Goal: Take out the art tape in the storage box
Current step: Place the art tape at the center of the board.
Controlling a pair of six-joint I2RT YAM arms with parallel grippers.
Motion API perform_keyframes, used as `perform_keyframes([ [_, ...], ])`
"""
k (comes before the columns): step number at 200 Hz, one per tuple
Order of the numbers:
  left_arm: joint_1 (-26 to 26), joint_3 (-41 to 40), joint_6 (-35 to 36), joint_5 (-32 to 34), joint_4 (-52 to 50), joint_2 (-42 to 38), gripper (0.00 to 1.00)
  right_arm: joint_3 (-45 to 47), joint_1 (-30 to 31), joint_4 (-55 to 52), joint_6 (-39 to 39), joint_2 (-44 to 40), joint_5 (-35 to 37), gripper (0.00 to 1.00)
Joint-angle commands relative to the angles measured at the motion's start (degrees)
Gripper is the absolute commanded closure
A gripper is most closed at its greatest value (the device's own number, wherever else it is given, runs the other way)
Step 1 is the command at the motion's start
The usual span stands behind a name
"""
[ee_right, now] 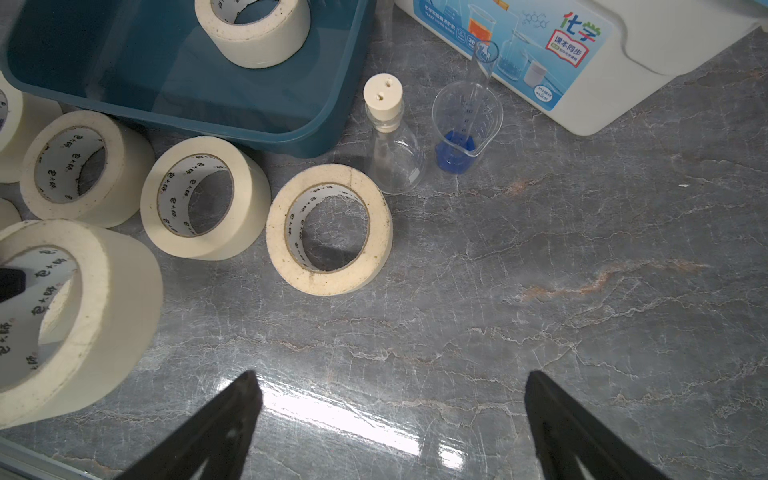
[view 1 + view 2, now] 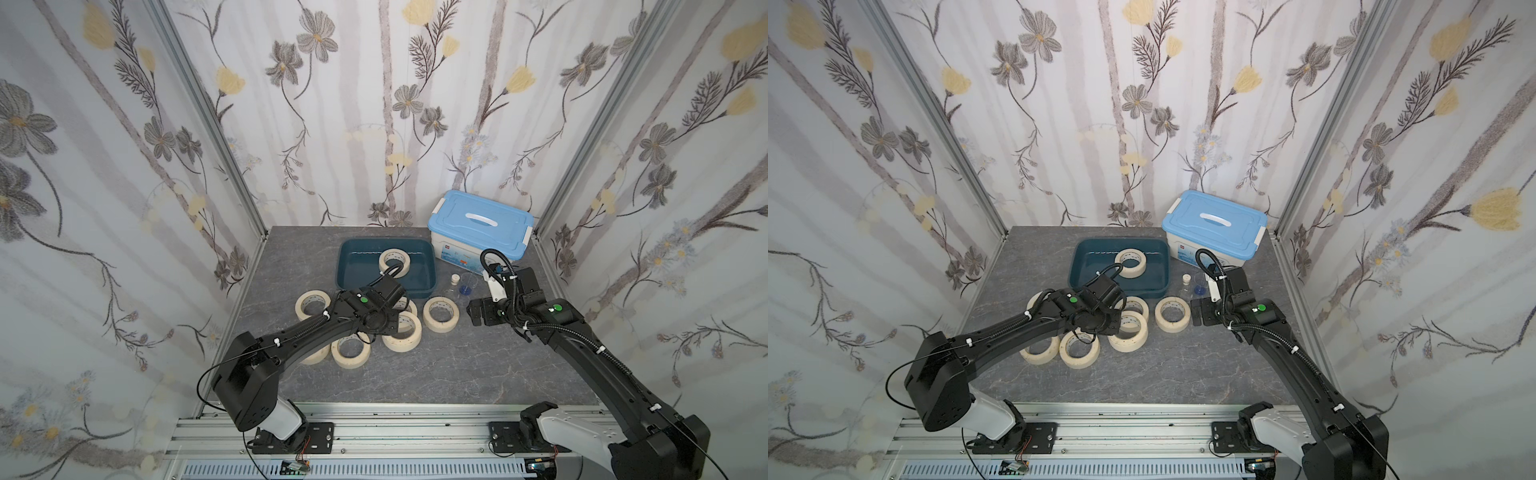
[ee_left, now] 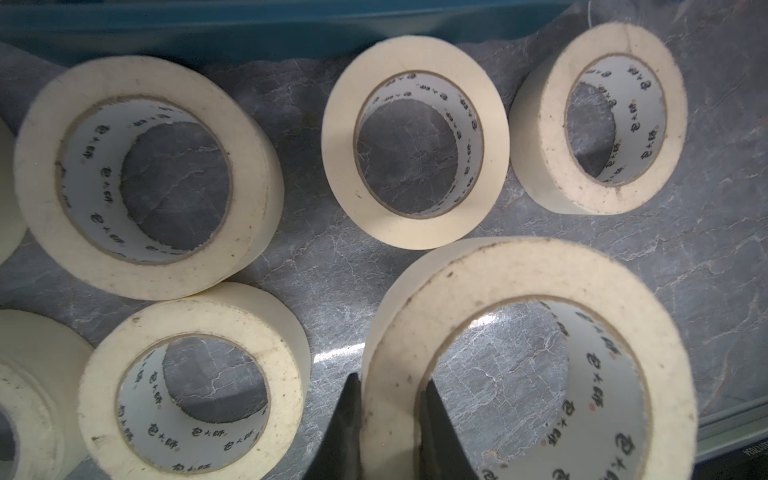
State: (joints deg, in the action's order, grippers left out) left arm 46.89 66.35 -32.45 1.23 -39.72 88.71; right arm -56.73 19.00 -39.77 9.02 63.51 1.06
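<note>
Left pincer (image 3: 391, 380) clamped on a cream roll of art tape (image 3: 532, 270), above a grey marbled surface (image 3: 332, 266).

Its two black fingers pinch the ring's wall, one inside the printed core and one outside, probably because the whole ring is too broad to span. This roll looks nearer the lens than its neighbours, so it seems well off the surface, though the exact height is hard to judge. The other rolls (image 1: 277, 232) lie flat in a loose cluster just in front of the teal storage box (image 2: 351, 270), which the tape is being taken out of. A single roll (image 1: 257, 45) lies inside the box, so the job appears nearly done. The right pincer (image 1: 390, 374) gapes wide over bare surface, holding nothing, well clear of a flask (image 1: 395, 166) and beaker (image 1: 465, 124) beside a white tub (image 1: 665, 41).
</note>
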Motion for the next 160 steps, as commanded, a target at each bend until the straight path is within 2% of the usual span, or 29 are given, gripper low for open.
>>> perform_keyframes([
  [1,1.10,-0.62,-2.58,-1.13,3.04,1.19,0.93,-0.40,-0.02,2.12,0.65,0.14,-0.80,0.00],
  [70,3.23,-3.77,-4.16,-1.06,3.24,2.23,0.93,-0.44,-0.02,2.21,0.47,0.83,-0.80,0.00],
  [160,3.24,-7.10,-3.79,3.28,7.17,5.42,0.94,-0.49,0.03,2.40,0.56,1.27,-1.06,0.00],
])
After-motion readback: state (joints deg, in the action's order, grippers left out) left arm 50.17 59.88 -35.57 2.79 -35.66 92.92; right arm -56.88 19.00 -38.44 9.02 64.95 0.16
